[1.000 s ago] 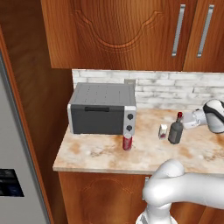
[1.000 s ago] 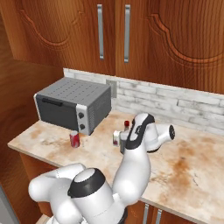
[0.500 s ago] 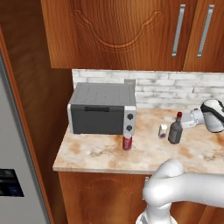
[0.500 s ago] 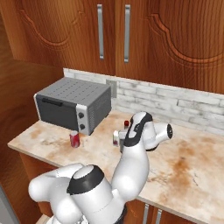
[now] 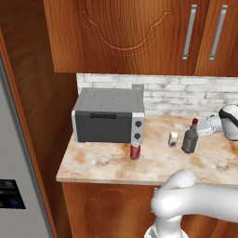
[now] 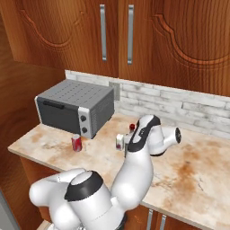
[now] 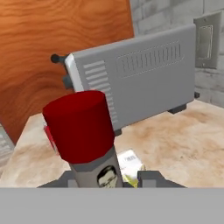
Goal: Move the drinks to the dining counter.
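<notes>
A squat dark-grey bottle (image 5: 189,140) with a red cap (image 7: 81,127) stands on the marbled counter (image 5: 107,162). My gripper (image 7: 109,177) reaches it from the right, its fingers closed in on both sides of the bottle high up. A tiny white carton (image 5: 173,139) stands just left of the bottle, and shows behind it in the hand view as the carton (image 7: 131,162). The small red can (image 5: 135,151) stands in front of the toaster oven, apart from the gripper. In the right base view my hand covers most of the bottle (image 6: 132,128). The dining counter is out of view.
A grey toaster oven (image 5: 109,122) sits at the back left of the counter against a white-tile backsplash (image 5: 186,93). Wood wall cabinets (image 5: 139,37) hang above. A tall wood panel and a fridge side stand to the left. The counter stretches bare to the right (image 6: 197,175).
The jaws have closed from wide open onto the dark-grey bottle. The hand has crept a little right with it. Can and carton have not moved.
</notes>
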Motion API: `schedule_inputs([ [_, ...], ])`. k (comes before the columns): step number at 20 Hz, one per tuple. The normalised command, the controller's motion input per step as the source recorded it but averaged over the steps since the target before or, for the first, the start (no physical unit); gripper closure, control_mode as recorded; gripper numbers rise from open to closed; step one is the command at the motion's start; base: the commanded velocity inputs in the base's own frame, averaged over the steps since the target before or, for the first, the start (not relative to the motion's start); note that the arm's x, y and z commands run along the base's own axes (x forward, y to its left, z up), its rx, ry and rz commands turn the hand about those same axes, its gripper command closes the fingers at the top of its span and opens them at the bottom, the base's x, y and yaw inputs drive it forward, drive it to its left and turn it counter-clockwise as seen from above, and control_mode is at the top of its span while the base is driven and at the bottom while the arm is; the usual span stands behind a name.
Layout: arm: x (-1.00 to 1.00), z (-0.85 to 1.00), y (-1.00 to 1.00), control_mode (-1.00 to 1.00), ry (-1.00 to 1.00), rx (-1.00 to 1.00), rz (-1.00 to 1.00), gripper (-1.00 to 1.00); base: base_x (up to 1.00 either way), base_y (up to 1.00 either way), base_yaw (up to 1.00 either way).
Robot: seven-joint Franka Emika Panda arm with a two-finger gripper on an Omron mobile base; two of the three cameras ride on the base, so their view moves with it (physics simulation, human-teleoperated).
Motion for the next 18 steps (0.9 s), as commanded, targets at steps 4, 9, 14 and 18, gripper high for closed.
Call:
schedule_inputs([
  [4,-0.52,0.38,-0.03,-1.00,0.00,0.00,-0.03,1.00,0.00,0.00,0.00],
  [9,-0.67,0.34,0.04,-1.00,-0.03,0.00,0.00,1.00,0.00,0.00,0.00],
  [14,-0.71,0.41,0.34,-1.00,-0.18,0.00,0.00,1.00,0.00,0.00,0.00],
  [18,-0.47,0.41,0.48,-1.00,-0.23,0.00,0.00,1.00,0.00,0.00,0.00],
])
